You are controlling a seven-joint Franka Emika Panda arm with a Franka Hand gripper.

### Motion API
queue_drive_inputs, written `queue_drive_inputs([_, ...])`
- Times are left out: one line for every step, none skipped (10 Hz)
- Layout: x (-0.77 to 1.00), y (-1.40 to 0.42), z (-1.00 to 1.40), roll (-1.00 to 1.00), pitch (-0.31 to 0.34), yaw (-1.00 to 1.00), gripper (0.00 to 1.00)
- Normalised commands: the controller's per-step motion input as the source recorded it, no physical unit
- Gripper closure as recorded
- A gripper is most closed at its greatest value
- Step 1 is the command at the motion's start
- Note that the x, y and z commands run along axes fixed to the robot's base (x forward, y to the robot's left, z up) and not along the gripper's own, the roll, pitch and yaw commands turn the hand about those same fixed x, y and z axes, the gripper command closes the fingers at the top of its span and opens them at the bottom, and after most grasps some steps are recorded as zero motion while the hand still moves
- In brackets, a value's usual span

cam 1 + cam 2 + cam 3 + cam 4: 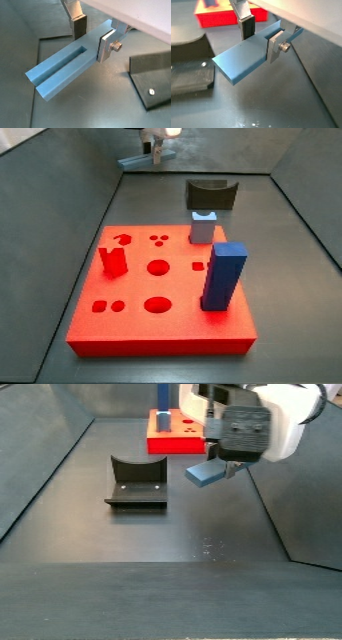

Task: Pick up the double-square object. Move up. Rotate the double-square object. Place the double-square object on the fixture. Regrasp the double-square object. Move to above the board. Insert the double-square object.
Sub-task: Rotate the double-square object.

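Dark grey flooring is lying under everything. Nearest, the gripper (214, 466) is hanging in the air, pinching the pale blue bar (203, 474); the fixture (135, 481) is sitting beside, the red board (175, 436) farther back.

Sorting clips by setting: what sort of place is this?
Probably a lab test cell for robot assembly: dark walled floor, a red board with cut holes, a dark fixture, and a gripper holding a pale blue bar above the floor.
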Motion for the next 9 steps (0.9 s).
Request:
queue_drive_inputs([0.01,0.02,-0.01,-0.01,-0.003,-1.00,1.00])
queue_drive_inputs([0.01,0.02,-0.01,-0.01,-0.003,-1.00,1.00])
queue_drive_inputs([0.01,0.02,-0.01,-0.01,-0.004,-1.00,1.00])
queue_drive_inputs([0.01,0.02,-0.01,-0.01,-0.004,-1.00,1.00])
queue_drive_inputs([0.01,0.02,-0.01,-0.01,-0.004,-1.00,1.00])
queue_drive_inputs([0.01,0.02,-0.01,-0.01,-0.004,-1.00,1.00])
queue_drive_inputs([0.01,0.02,-0.01,-0.01,-0.004,-1.00,1.00])
queue_drive_inputs([0.01,0.02,-0.01,-0.01,-0.004,-1.00,1.00])
queue_drive_inputs([0.01,0.02,-0.01,-0.01,-0.005,-1.00,1.00])
